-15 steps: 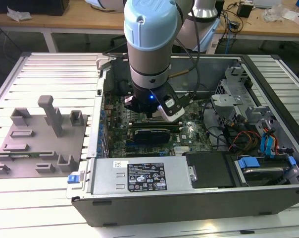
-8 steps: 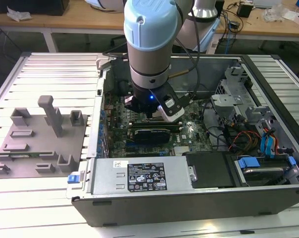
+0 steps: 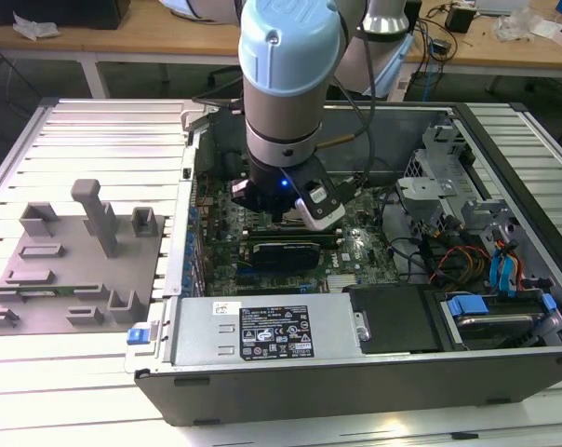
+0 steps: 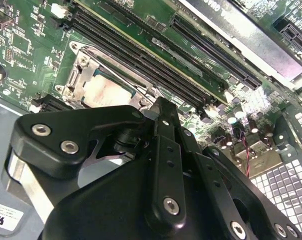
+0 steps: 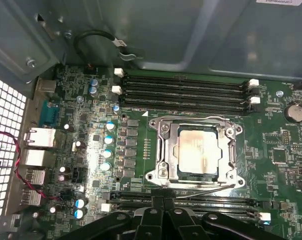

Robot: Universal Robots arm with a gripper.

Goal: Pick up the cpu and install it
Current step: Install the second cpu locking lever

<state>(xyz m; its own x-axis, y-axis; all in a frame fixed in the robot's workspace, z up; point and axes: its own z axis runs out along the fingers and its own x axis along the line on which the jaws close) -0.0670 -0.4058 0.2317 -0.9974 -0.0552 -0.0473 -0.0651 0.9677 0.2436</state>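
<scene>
Open air above the cpu [image 5: 197, 150], seated in its metal-rimmed socket frame [image 5: 163, 150]; memory slots [image 5: 183, 92] flank both sides, capacitors [image 5: 108, 140] stand beside, case wall [image 5: 156, 35] rises just beyond the far slots.

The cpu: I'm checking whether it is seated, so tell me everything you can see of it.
The cpu is a small flat square chip with a pale, silvery, slightly mottled metal top. It lies flat inside the metal socket frame on the green motherboard, between rows of black memory slots. The gripper is beside the socket and is not holding it. Both wrist views show it.
</scene>
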